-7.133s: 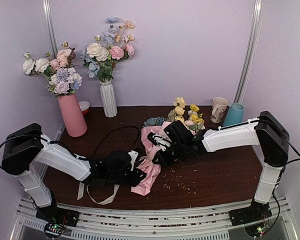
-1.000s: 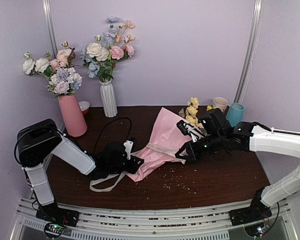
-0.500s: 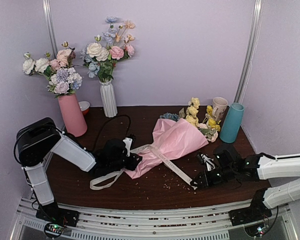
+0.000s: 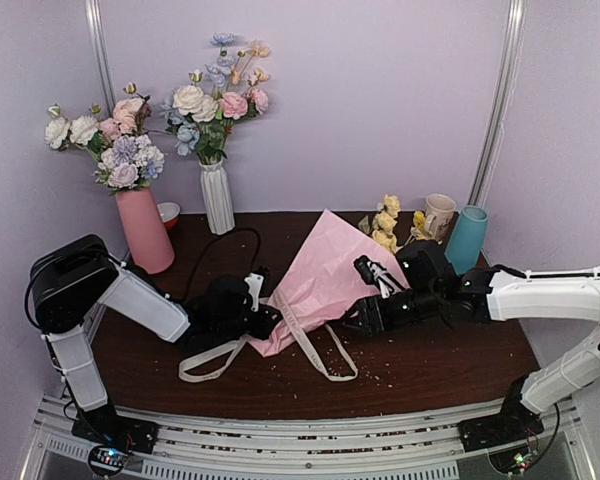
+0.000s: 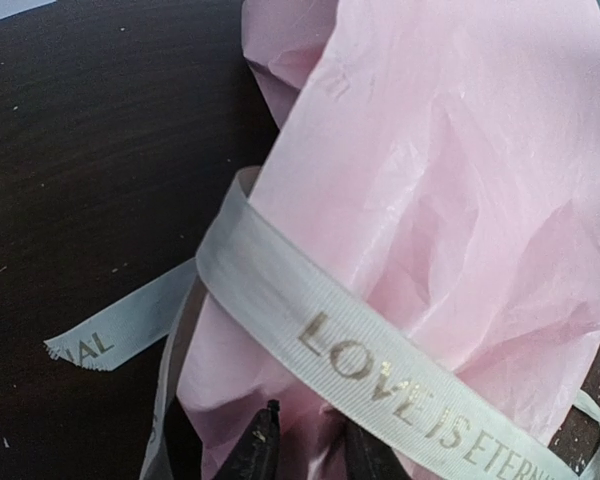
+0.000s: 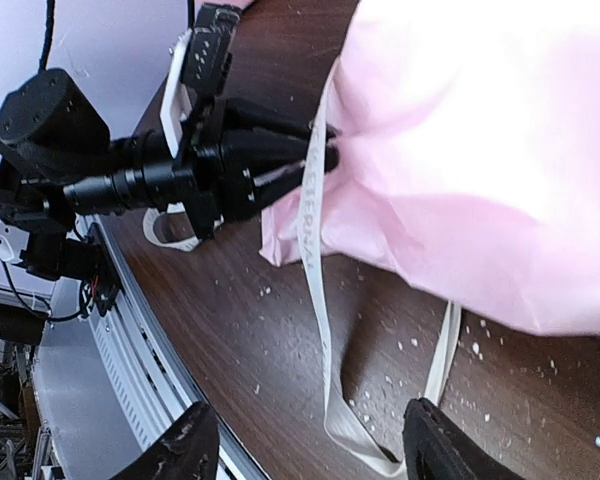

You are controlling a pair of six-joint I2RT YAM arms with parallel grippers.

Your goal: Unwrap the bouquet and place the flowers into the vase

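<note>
The bouquet [image 4: 325, 268] lies on the dark table, its pink paper wrap [image 5: 430, 180] fanned out and tilted up toward the back. Yellow flowers [image 4: 385, 224] stick out at its far end. My left gripper [image 4: 265, 320] is shut on the narrow tip of the wrap [image 6: 280, 235], its fingertips [image 5: 255, 450] pinching pink paper under the cream ribbon [image 5: 360, 365]. A loose loop of that ribbon [image 4: 320, 352] trails on the table. My right gripper [image 4: 364, 318] hovers open by the wrap's near edge; its fingers [image 6: 185, 450] straddle the ribbon loop [image 6: 365, 440] without touching it. The teal vase [image 4: 466, 240] stands at the back right.
A cream mug [image 4: 438, 215] stands beside the teal vase. A pink vase [image 4: 145, 232] and a white ribbed vase [image 4: 217, 198], both full of flowers, stand at the back left with a red bowl [image 4: 168, 212]. A black cable [image 4: 215, 262] arcs over the table. White crumbs [image 4: 360, 368] dot the front.
My right gripper has opened and let go of the ribbon, then moved back left to the wrap. The ribbon dropped into a loop on the table. The left gripper stayed shut.
</note>
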